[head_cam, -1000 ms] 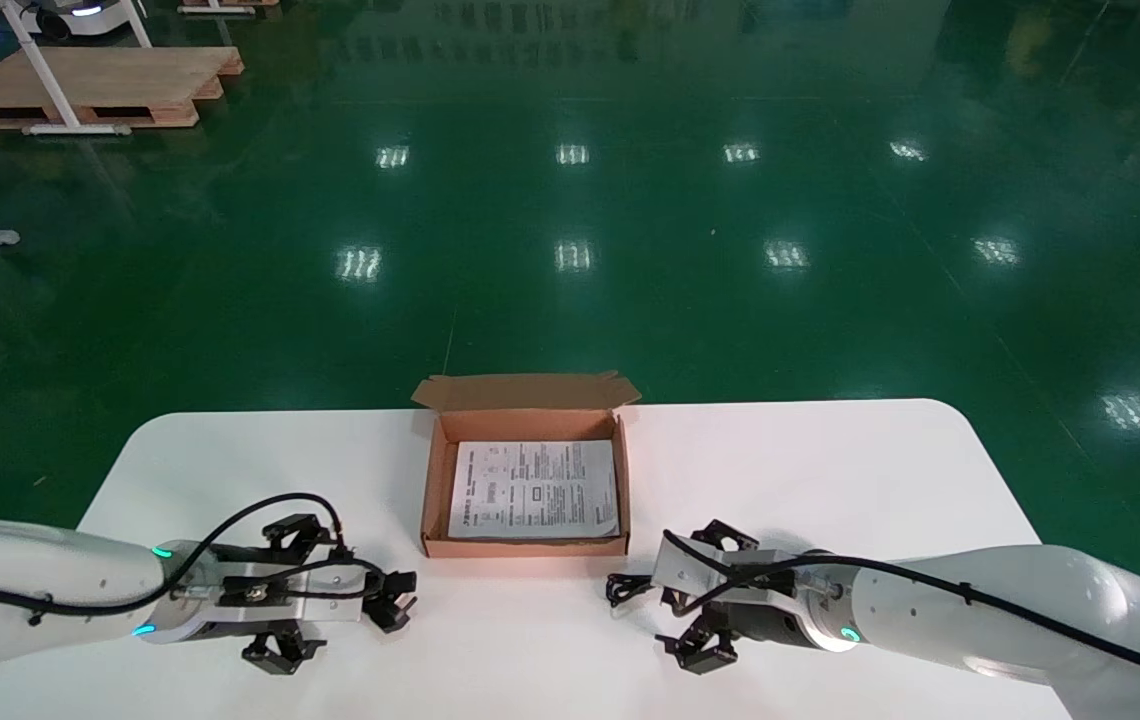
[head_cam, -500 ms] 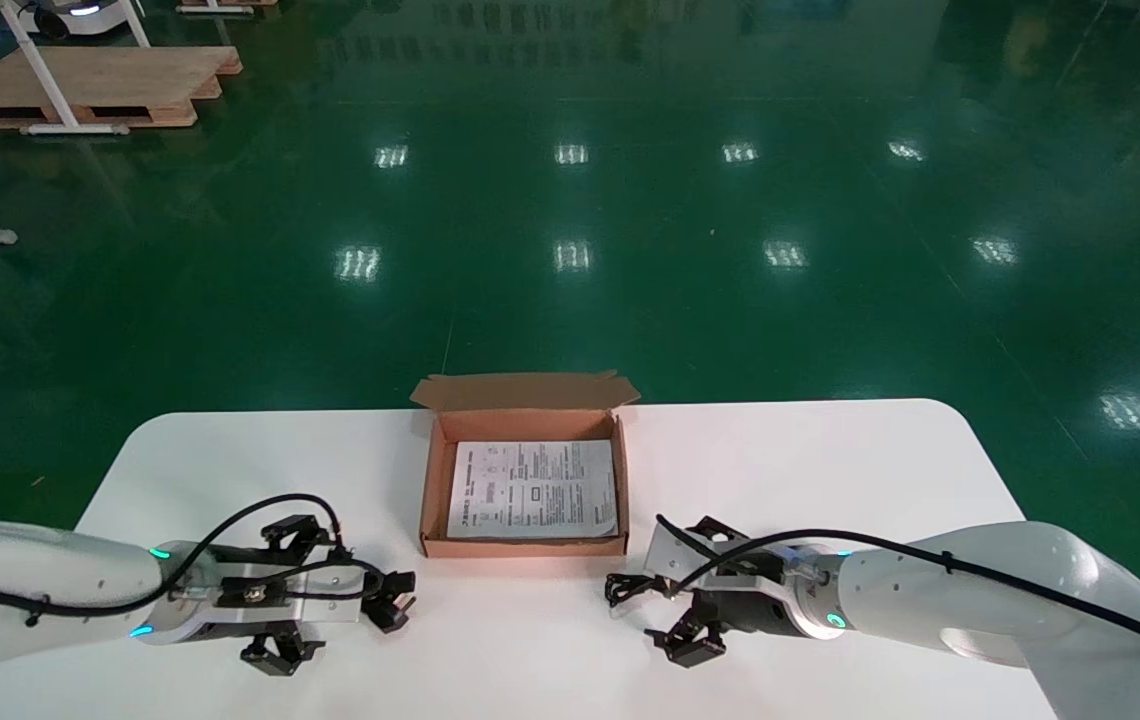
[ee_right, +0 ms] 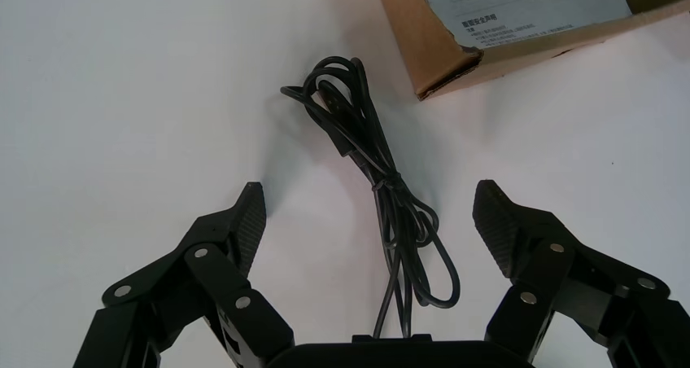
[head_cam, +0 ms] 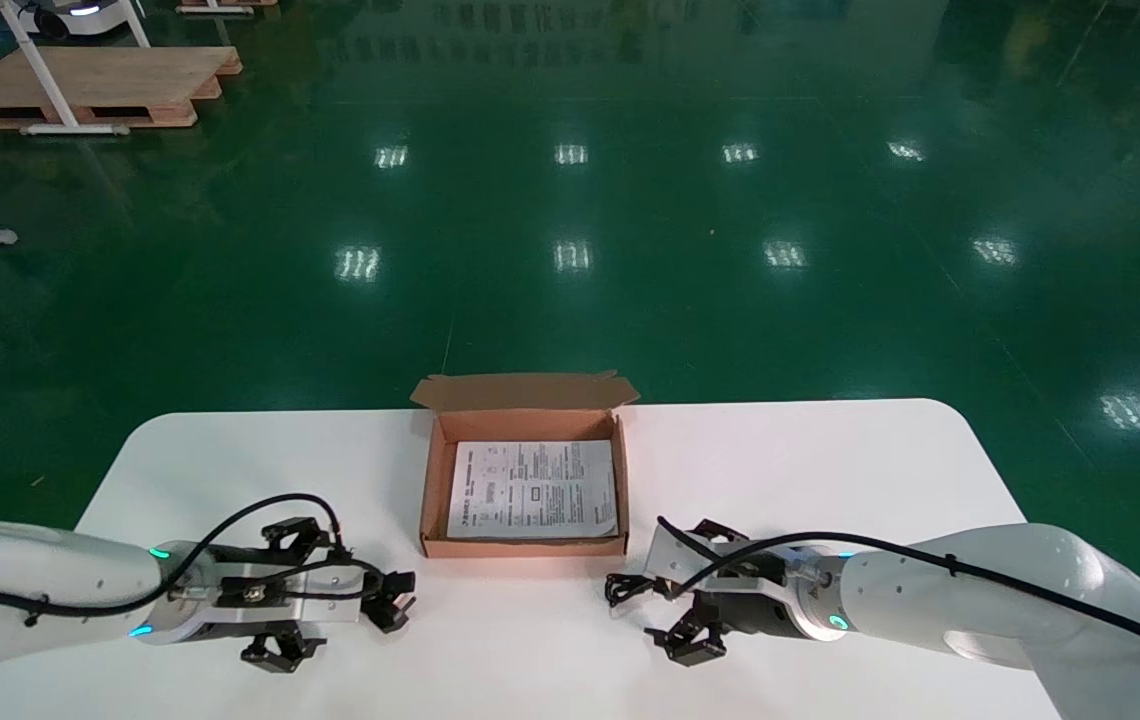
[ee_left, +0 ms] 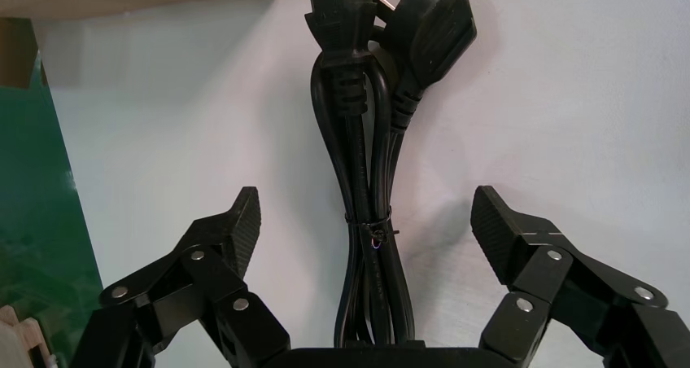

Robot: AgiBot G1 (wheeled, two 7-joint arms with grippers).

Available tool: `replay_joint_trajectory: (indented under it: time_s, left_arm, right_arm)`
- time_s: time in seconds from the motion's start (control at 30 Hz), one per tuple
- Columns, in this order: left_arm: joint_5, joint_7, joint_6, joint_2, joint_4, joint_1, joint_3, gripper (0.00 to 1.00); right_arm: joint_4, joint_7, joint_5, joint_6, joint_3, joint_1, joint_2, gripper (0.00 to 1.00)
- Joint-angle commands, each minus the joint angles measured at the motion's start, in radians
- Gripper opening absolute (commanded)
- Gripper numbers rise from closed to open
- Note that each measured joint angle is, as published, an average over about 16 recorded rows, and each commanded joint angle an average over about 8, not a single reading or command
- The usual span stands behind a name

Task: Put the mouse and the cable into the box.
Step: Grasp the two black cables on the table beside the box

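Note:
An open cardboard box point(head_cam: 525, 546) with a printed sheet point(head_cam: 533, 488) inside sits mid-table. A thick black power cable point(ee_left: 366, 164), tied in a bundle, lies on the white table between the fingers of my open left gripper point(ee_left: 366, 221); its plug end point(head_cam: 390, 598) sticks out past the gripper point(head_cam: 320, 592). A thin black cable bundle point(ee_right: 382, 181) lies between the fingers of my open right gripper point(ee_right: 370, 213), just right of the box's front corner point(ee_right: 456, 59). In the head view the thin cable point(head_cam: 625, 588) shows ahead of that gripper point(head_cam: 680, 588). No mouse shows in any view.
The white table point(head_cam: 830, 470) ends in rounded corners, with green floor point(head_cam: 570, 250) beyond. The box lid flap point(head_cam: 525, 391) stands open at the back. A wooden pallet point(head_cam: 80, 85) lies far off on the floor.
My right gripper has barely moved, and the thin cable bundle lies between its fingers. The left arm has stayed still.

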Motion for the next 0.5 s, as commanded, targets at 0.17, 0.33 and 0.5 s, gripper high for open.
replay_joint_trajectory:
  time_s: [0.17,0.33,0.5]
  left_arm:
    - [0.000,0.000,0.000,0.000,0.000,0.000,0.000,0.00]
    - [0.000,0.000,0.000,0.000,0.000,0.000,0.000,0.00]
    - [0.000,0.000,0.000,0.000,0.000,0.000,0.000,0.00]
  right_arm:
    - [0.005,0.002,-0.001,-0.001,0.000,-0.002,0.002,0.00]
    - [0.008,0.002,-0.001,-0.001,-0.001,-0.003,0.003,0.00]
    - [0.010,0.003,-0.001,-0.001,-0.001,-0.003,0.004,0.00]
